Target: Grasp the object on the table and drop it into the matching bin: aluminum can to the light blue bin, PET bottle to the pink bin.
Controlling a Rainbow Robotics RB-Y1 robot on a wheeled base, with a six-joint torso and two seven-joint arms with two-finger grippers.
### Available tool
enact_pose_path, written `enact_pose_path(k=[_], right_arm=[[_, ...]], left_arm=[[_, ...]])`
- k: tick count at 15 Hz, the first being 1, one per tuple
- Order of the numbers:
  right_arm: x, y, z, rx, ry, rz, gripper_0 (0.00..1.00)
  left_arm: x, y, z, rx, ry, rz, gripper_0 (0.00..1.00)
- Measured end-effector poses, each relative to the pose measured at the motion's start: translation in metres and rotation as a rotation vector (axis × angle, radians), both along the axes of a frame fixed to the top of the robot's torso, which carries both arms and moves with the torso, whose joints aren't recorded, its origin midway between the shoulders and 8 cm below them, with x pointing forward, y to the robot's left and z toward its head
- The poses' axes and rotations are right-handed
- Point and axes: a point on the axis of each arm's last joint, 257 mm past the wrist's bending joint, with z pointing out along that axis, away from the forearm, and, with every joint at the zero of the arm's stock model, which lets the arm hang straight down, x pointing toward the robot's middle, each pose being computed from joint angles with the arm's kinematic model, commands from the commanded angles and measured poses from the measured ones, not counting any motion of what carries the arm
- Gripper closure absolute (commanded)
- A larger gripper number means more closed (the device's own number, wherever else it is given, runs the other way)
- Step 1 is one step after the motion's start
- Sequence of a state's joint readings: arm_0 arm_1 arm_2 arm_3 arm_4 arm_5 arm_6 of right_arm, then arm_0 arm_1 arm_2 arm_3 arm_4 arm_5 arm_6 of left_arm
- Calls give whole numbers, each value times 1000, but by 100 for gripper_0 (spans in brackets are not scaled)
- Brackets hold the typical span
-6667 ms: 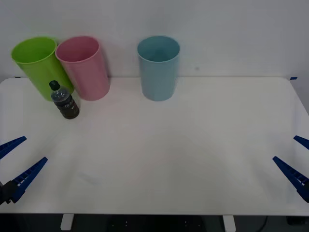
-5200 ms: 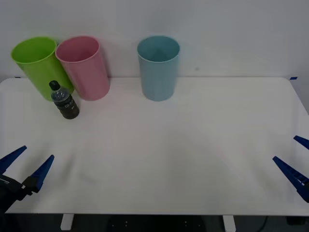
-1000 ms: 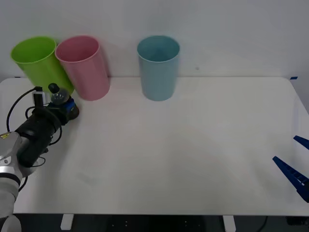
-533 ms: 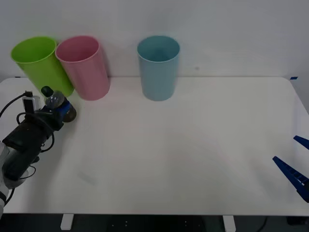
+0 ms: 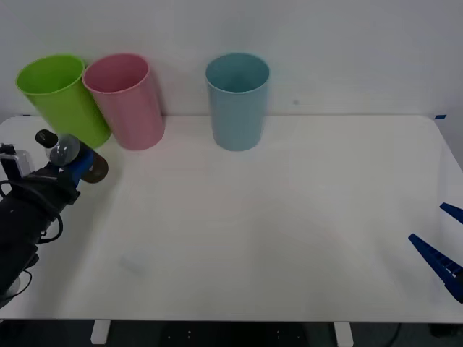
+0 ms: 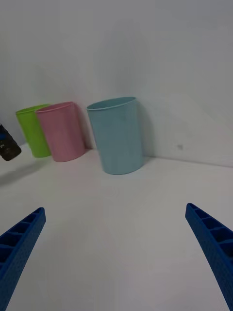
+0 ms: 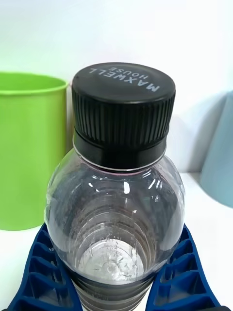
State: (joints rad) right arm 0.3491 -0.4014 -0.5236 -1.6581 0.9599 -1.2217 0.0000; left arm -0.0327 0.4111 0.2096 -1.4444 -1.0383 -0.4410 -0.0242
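The left gripper clamps the PET bottle, black cap up, lime green bin behind.

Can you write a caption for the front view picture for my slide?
Left gripper holds the PET bottle tilted above the table, near the pink bin.

Even, bright light; soft shadows on the table; no glare.

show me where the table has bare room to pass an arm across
Bare: the table from the blue bin out to the right gripper. Crowded: far left, where the left gripper holds the bottle by the green bin and pink bin.
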Motion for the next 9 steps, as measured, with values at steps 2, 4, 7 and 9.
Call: enact_pose_path(k=[2,4,7,9], right_arm=[[0,0,0,0,0,0,0],[0,0,0,0,0,0,0],[0,0,0,0,0,0,0],[0,0,0,0,0,0,0]], left_arm=[[-9,-1,22,-82,-26,-7,100],[-13,-1,48,-150,-62,-13,100],[-10,2,86,-211,-117,-26,100],[-5,4,111,-237,-150,-43,100]])
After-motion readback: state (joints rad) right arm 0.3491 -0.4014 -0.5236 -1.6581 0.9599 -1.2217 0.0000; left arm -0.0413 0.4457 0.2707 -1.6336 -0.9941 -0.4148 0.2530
